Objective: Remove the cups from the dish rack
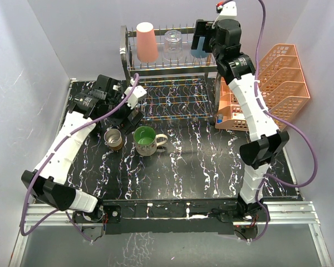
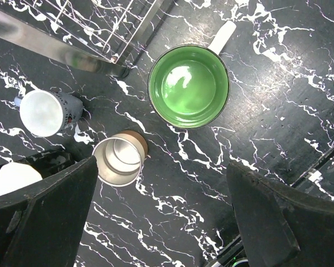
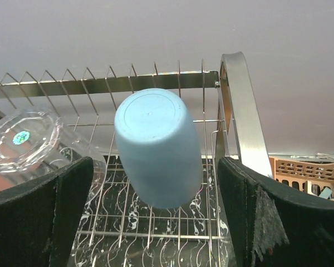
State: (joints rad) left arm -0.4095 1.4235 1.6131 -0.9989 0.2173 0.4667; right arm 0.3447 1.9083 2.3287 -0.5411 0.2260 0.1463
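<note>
With the right gripper (image 3: 155, 186) spread wide and empty, flanking the upturned light-blue tumbler (image 3: 156, 144) on the dish rack's (image 3: 242, 111) top tier, a skewed closure could tip it off its prongs into the neighbouring clear glass (image 3: 22, 139).

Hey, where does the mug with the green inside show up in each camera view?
Top external: green mug centre-left, just right of the metallic cup.
Left wrist: upper centre, handle pointing up-right.
Right wrist: not in it.
Shared landmark: chrome dish rack, at the top overhead, upper left at the left wrist, filling the right wrist view.
</note>
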